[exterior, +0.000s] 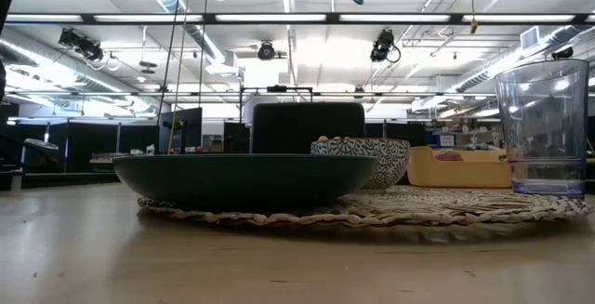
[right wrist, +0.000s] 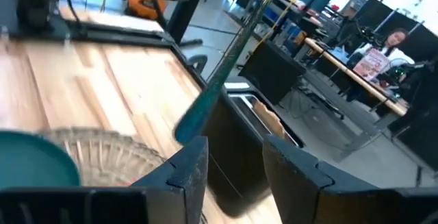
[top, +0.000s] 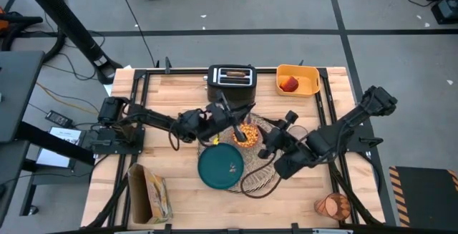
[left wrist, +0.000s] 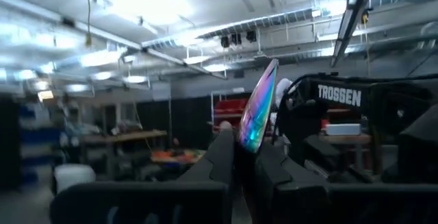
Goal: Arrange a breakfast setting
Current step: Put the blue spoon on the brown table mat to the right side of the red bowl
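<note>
Landmark: the round woven straw placemat (top: 259,164) lay mid-table; all places below are taken from it.
Paper bag (top: 148,195): lay off the mat at the table's near left, contents not visible.
Brown object (top: 333,206): sat off the mat at the near right corner, kind unclear.
Dark teal plate (top: 221,167): rested on the mat's near left part, with only a few small crumbs on it.
Small cereal bowl (top: 245,134): stood on the mat's far part, just beyond the plate, filled with yellow-orange cereal.
Tumbler (exterior: 545,125): stood upright on the mat's right edge in the low view, looked clear and held nothing visible.
Blue spoon (left wrist: 259,107): was held above the mat's far left side, over the bowl; its long axis ran slantwise, handle toward the left gripper, the other end over the bowl.
Left gripper (top: 212,117): hung over the mat's far left edge, jaws clenched on the spoon handle.
Right gripper (top: 275,138): hung over the mat's right half, jaws released and parted, holding nothing.
Black toaster (top: 231,81): stood beyond the mat at the far edge, a toast slice (right wrist: 269,120) in its slot.
Yellow bin (top: 298,81): stood beyond the mat to the far right, holding the red fruit (top: 289,84).
</note>
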`<state>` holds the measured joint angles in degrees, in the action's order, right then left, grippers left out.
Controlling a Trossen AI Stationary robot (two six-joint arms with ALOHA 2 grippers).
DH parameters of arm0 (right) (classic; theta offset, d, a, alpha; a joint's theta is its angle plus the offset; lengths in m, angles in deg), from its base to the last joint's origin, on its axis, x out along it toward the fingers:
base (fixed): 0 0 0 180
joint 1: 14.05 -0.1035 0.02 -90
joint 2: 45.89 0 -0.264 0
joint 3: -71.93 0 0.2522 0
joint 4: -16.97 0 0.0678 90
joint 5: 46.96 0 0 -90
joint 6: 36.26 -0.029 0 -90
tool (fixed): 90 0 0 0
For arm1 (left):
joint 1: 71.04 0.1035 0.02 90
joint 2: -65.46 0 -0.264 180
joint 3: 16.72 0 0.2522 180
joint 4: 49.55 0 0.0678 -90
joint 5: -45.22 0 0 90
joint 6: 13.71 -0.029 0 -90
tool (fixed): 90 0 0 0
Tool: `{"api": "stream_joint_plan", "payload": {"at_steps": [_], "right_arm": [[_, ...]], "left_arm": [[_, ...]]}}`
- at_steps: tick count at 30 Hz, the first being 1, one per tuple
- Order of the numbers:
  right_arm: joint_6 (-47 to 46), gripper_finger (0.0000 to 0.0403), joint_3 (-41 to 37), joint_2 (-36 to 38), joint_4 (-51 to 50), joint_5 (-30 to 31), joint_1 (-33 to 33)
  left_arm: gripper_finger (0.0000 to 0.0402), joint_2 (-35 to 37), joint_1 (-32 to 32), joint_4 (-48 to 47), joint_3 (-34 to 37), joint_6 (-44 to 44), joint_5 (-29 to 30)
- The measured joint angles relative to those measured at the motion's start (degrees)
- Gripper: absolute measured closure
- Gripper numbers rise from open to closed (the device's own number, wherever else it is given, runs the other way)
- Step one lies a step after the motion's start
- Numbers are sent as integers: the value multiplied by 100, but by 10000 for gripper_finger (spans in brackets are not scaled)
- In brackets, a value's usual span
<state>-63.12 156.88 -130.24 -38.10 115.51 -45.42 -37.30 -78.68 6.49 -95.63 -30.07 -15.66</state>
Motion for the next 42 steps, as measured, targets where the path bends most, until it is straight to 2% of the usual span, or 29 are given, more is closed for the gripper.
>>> {"api": "stream_joint_plan", "payload": {"at_steps": [7, 10, 14, 18, 21, 24, 29, 32, 37, 42], "right_arm": [[1313, 207, -244, 0, 1919, 44, 510], [2146, 201, -276, 0, 2641, -303, 611], [2856, 202, -287, 0, 3169, -472, 629], [3189, 205, -287, 2, 3199, -564, 520], [3329, 206, -287, 16, 3123, -778, 379], [3252, 206, -287, 113, 3129, -1390, 203], [2720, 206, -287, 276, 3072, -1848, -45], [2370, 211, -287, 401, 3149, -2437, -181], [1905, 240, -287, 538, 3129, -3319, -231], [1878, 275, -287, 493, 3407, -4008, -174]], "left_arm": [[381, 0, -60, 457, 0, -1418, -69], [381, 0, -210, 642, 0, -2116, -98], [381, 0, -459, 1410, -1, -2612, -34], [381, 2, -691, 1803, -2, -2917, 50], [381, 4, -849, 1807, -2, -2757, 179], [381, 4, -973, 1707, -2, -2428, 188], [381, 9, -1112, 1687, -2, -1766, -103], [381, 9, -1206, 1660, -2, -1356, -293], [381, 11, -1287, 1530, -2, -421, -882], [378, 11, -1278, 1533, -2, -157, -991]]}}
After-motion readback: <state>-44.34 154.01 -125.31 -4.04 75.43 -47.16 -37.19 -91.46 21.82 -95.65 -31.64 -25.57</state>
